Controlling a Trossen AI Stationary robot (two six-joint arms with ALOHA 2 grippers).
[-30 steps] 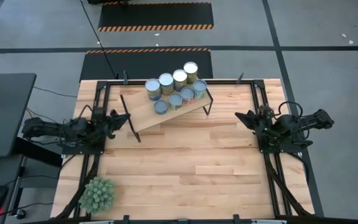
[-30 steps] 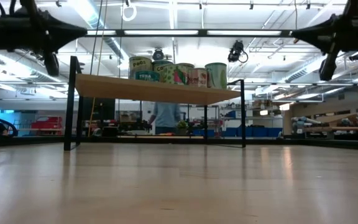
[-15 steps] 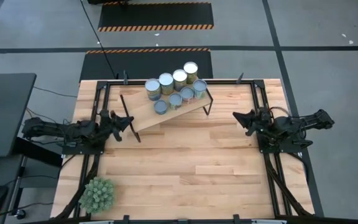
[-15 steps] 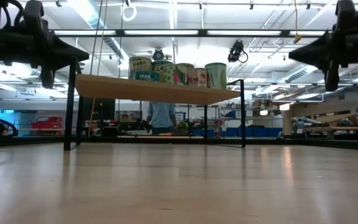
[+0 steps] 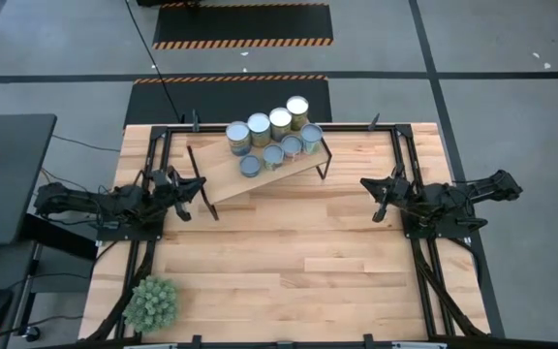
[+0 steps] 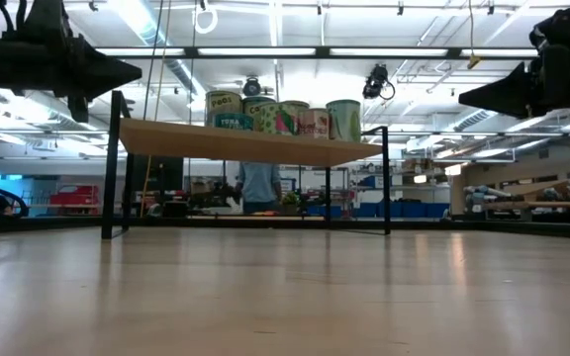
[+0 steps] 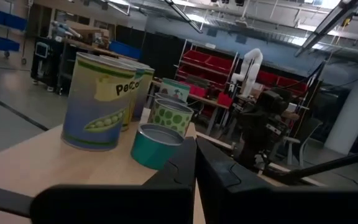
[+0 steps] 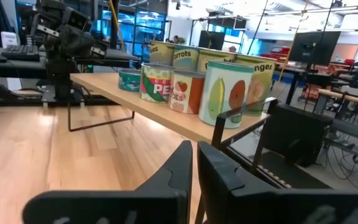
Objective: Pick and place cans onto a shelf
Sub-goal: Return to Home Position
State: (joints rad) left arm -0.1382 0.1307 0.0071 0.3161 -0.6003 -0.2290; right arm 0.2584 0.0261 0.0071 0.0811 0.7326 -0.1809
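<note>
Change: I log that both arms have turned their grippers over the last second. The cans have not shifted.
High view, cans: I count eight round-topped cans (image 5: 271, 141), silvery or blue-grey, packed in two rows at the far end of the shelf.
High view, shelf: the shelf (image 5: 229, 177) is a pale wood plank set askew on thin black legs, at the far side of the butcher-block table (image 5: 289, 267).
High view, arms: the left gripper (image 5: 194, 190) is near the shelf's left end. The right gripper (image 5: 373, 194) is well apart from the shelf's other end.
High view, other: a spiky green plant (image 5: 151, 302) sits at the near left corner.
Low view: the cans (image 6: 285, 117) stand upright in a row on the shelf (image 6: 236, 141). Both grippers (image 6: 127, 71) (image 6: 471, 96) hang at about shelf height. A person (image 6: 260, 186) stands in the room behind.
Left wrist view: the fingers (image 7: 180, 163) are pressed together on nothing. The pea can (image 7: 101, 102) has a glossy label reading "Pe", the squat teal tin (image 7: 156, 145) a dull metal lid.
Right wrist view: the fingers (image 8: 178, 168) meet with only a hairline seam and carry nothing. Printed labels read "PE" (image 8: 155, 84), "rrots" (image 8: 182, 56) and "nges" (image 8: 260, 65).
</note>
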